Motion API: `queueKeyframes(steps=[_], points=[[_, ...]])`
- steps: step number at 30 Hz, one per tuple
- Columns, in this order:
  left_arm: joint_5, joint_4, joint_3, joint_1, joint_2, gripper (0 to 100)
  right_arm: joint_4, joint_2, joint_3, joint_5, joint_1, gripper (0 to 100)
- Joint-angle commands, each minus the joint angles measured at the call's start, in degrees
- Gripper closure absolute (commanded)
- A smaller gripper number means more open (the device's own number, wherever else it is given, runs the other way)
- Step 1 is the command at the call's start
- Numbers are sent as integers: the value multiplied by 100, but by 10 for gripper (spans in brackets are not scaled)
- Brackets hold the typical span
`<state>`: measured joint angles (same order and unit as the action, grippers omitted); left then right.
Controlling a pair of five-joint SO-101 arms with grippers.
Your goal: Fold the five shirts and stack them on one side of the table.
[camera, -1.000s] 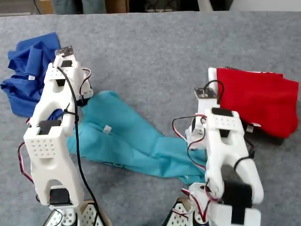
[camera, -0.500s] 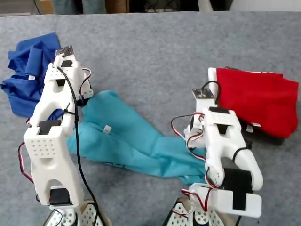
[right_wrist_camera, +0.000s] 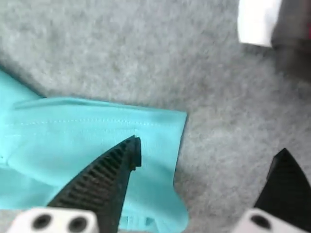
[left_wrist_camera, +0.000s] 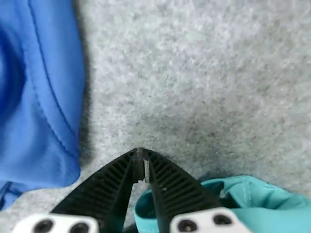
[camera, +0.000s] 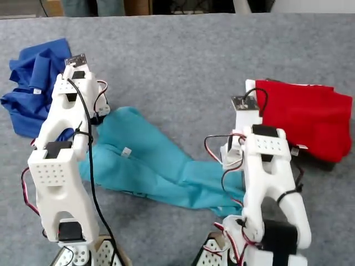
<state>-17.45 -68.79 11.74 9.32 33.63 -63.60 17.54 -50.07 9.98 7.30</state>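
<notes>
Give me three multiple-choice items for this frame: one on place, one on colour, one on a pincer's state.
1. Where does the red shirt lie?
A. Spread out in the table's middle
B. Folded, beside the right arm
C. Under the left arm

2. What colour is the cloth below the right pincer?
A. Teal
B. Red
C. White

3. How is the right pincer?
A. Shut on cloth
B. Shut, empty
C. Open

Answers:
1 B, the high view shows it folded at the right arm's side.
2 A, the teal shirt lies under one finger in the right wrist view.
3 C, its fingers stand wide apart there.
</notes>
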Motion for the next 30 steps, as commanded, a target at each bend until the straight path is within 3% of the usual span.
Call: queueKeyframes(steps=[1,16,24,30], points=[[53,229,4,295,-9,970,501,-444,-48,-35,53,589],[53,229,4,303,-9,970,677,-980,-277,-44,35,597],[290,229,13,286,-9,970,976,-971,-673,-44,62,850],[290,229,13,295,-9,970,1090,-936,-655,-44,132,956]])
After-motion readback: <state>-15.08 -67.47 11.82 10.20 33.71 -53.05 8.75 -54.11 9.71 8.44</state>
